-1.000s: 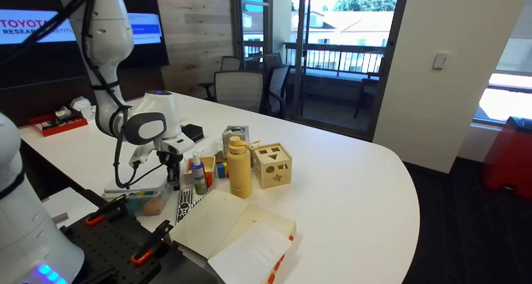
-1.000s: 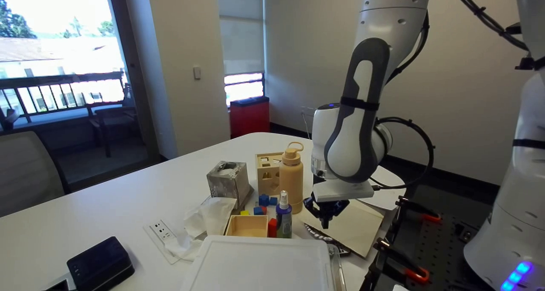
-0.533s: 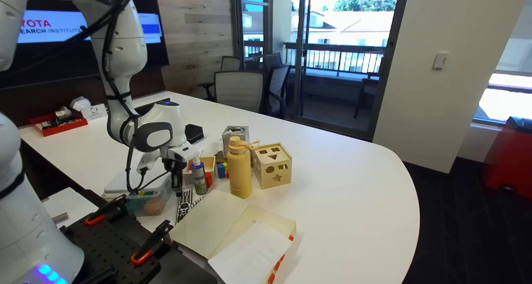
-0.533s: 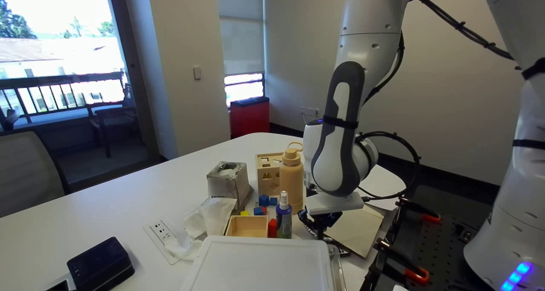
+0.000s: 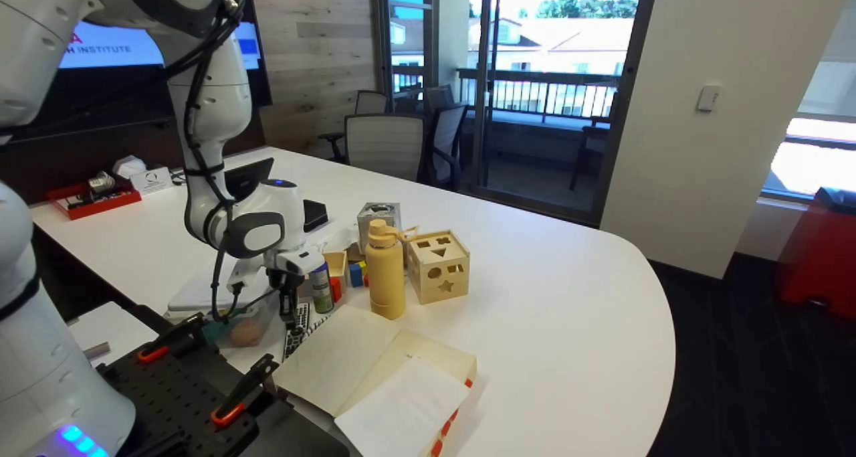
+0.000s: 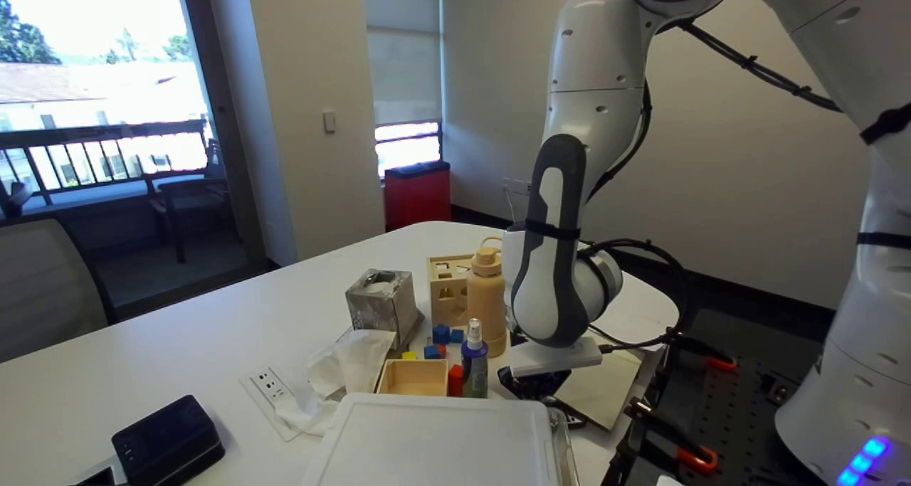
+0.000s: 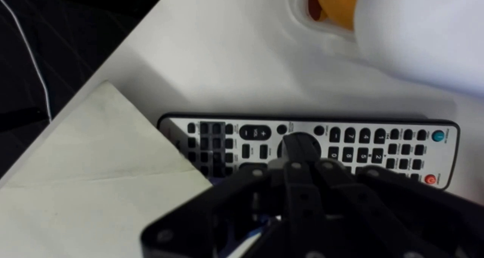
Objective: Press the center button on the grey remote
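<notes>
The grey remote (image 7: 355,146) lies flat across the wrist view, with black buttons and a round black centre pad (image 7: 315,141). My gripper (image 7: 301,144) is shut with nothing between its fingers. Its fingertips (image 7: 293,144) are over the round pad and hide most of it. I cannot tell whether they touch it. In an exterior view the gripper (image 5: 290,324) points down at the remote (image 5: 294,344) and covers part of it. In an exterior view the fingertips are hidden behind the box, and only an end of the remote (image 6: 574,421) shows.
A lidded plastic box (image 6: 441,443) stands close beside the remote. A beige folder (image 5: 341,360) overlaps its near end. A spray bottle (image 6: 475,365), a yellow flask (image 5: 386,276), a wooden tray (image 6: 414,378) and a shape-sorter cube (image 5: 439,269) stand close by.
My gripper has moved down onto the remote's place, shifting right in one exterior view and left in another. It has stayed shut as far as shows. The remote has not moved.
</notes>
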You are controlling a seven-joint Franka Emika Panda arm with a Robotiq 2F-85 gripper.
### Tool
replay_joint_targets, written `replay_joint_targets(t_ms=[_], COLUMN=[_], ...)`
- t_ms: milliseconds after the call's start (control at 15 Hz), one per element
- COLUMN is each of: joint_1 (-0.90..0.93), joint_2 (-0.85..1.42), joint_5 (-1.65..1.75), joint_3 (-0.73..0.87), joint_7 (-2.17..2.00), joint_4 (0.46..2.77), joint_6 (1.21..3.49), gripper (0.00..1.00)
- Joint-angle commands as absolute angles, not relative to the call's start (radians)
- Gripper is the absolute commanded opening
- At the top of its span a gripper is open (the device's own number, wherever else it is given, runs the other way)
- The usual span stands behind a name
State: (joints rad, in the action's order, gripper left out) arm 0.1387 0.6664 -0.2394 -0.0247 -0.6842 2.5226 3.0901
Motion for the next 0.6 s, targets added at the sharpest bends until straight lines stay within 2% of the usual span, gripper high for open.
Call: replay_joint_targets(t_ms=[0, 533], joint_1=[0.122, 0.128], joint_2=[0.694, 0.724], joint_5=[-0.281, -0.309], joint_3=[-0.039, -0.032], joint_7=[-0.637, -0.632], joint_4=[2.501, 2.467], joint_6=[3.1, 3.112], gripper=[0.0, 0.0])
